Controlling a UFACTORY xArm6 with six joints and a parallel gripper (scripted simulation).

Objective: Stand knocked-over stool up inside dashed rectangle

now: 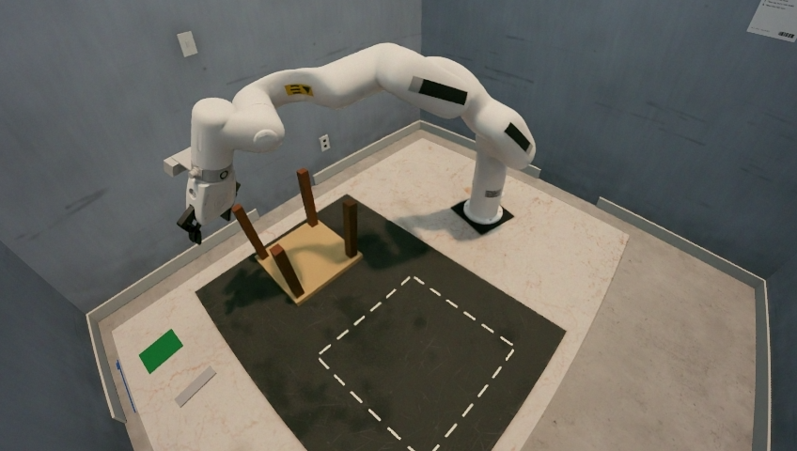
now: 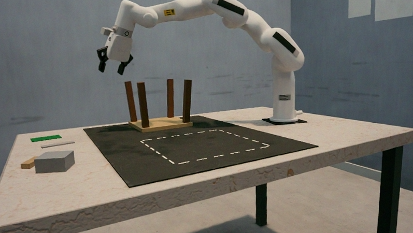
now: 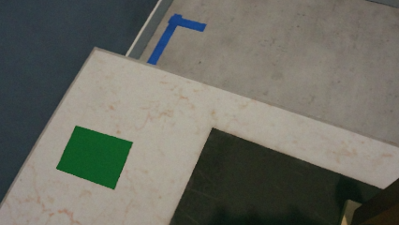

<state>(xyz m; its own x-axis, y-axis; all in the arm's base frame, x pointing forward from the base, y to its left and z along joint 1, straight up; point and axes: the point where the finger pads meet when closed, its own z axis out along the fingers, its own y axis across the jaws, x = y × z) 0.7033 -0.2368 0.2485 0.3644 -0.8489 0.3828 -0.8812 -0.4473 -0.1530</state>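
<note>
Blue walls enclose one marble table (image 2: 325,134) carrying one black mat (image 2: 115,143). One gripper (image 2: 112,64) is held spread and bare, with one stool (image 2: 159,123) below and beside it, seat down, four legs up, just outside one dashed rectangle (image 2: 182,162). One green patch (image 2: 45,138), one grey strip (image 2: 57,144) and one grey block (image 2: 54,161) are set well apart from it.

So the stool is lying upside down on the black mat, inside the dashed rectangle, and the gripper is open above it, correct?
Not quite: the stool lies outside the dashed rectangle, beside its far edge, as the top view shows. It is upside down on the black mat, and the gripper is open above it.
</note>
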